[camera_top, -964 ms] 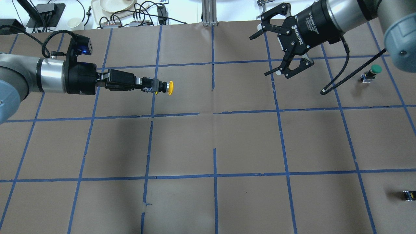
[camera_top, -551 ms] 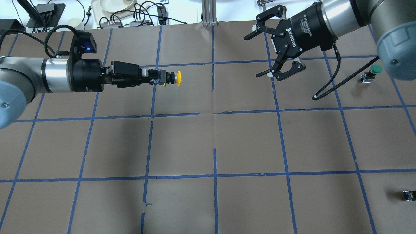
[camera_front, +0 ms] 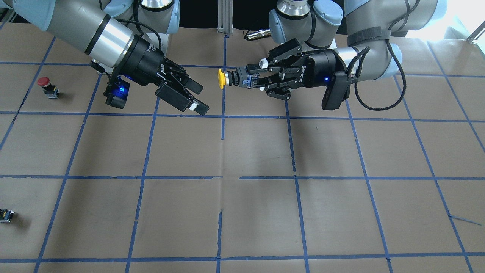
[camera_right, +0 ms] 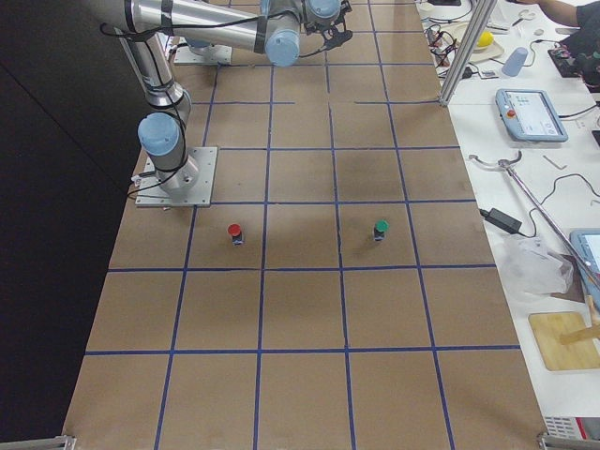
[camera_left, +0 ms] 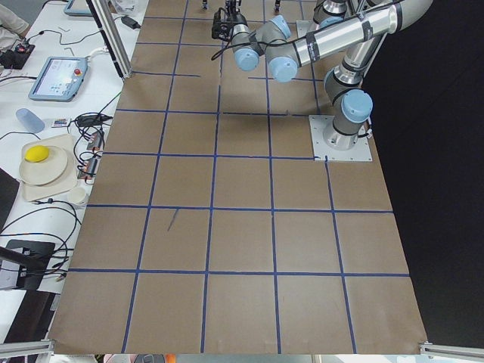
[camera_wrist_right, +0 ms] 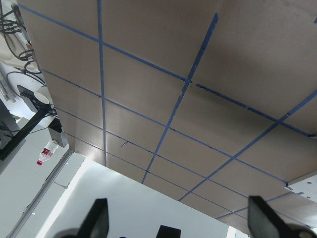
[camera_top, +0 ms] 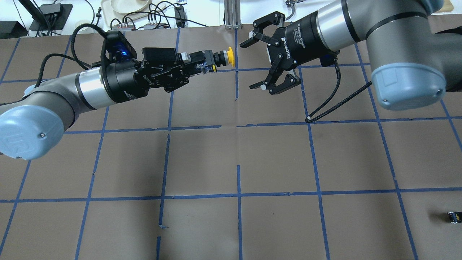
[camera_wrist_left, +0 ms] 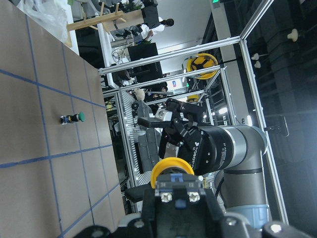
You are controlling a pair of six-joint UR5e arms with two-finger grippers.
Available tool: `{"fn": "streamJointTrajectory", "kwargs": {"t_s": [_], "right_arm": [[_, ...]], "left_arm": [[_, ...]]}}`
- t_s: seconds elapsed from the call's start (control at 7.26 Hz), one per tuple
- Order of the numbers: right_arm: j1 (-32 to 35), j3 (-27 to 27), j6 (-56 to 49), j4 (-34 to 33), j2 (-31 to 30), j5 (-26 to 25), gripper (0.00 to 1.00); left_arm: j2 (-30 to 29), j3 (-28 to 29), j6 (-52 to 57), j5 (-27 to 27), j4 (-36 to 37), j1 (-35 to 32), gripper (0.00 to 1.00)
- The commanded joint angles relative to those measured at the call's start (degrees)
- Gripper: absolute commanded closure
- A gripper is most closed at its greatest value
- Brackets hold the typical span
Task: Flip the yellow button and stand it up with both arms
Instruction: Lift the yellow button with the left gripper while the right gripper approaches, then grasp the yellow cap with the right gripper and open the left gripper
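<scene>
The yellow button (camera_top: 230, 57) is held level above the table, its yellow cap pointing at my right gripper. My left gripper (camera_top: 202, 62) is shut on the button's black-grey body; it also shows in the front view (camera_front: 250, 80) with the button (camera_front: 221, 78). My right gripper (camera_top: 251, 64) is open and empty, a short gap to the right of the cap, not touching it. In the front view the right gripper (camera_front: 197, 98) sits lower left of the cap. The left wrist view shows the cap (camera_wrist_left: 171, 168) with the open right gripper (camera_wrist_left: 168, 119) beyond it.
A red-capped button (camera_front: 44, 84) and a green-capped button (camera_right: 381, 228) stand on the robot's right side of the brown taped table (camera_top: 238, 159). The red-capped button stands nearer the front edge. Cables and dishes lie past the far edge.
My left arm has carried the button to the right and up. My right gripper has moved left to face the cap, still open.
</scene>
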Motion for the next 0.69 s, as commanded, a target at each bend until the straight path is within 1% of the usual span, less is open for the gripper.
{"fn": "streamJointTrajectory", "kwargs": {"t_s": [0.0,0.14,0.28,0.55], "right_arm": [[0.2,-1.69,3.15,-1.61,-0.14,1.4,0.01],[0.38,-3.1,6.56,-1.62,-0.67,1.93,0.01],[0.29,-3.37,7.03,-1.62,-1.02,3.59,0.01],[0.38,-3.02,7.74,-1.62,-2.43,3.69,0.01]], "left_arm": [[-0.6,-0.07,-0.14,-2.42,0.24,-0.71,0.83],[-0.34,0.02,-0.05,-2.42,0.24,-0.79,0.83],[-0.51,-0.07,-0.05,-2.42,0.42,-0.8,0.83],[-0.6,-0.07,0.04,-2.34,0.59,-0.88,0.83]]}}
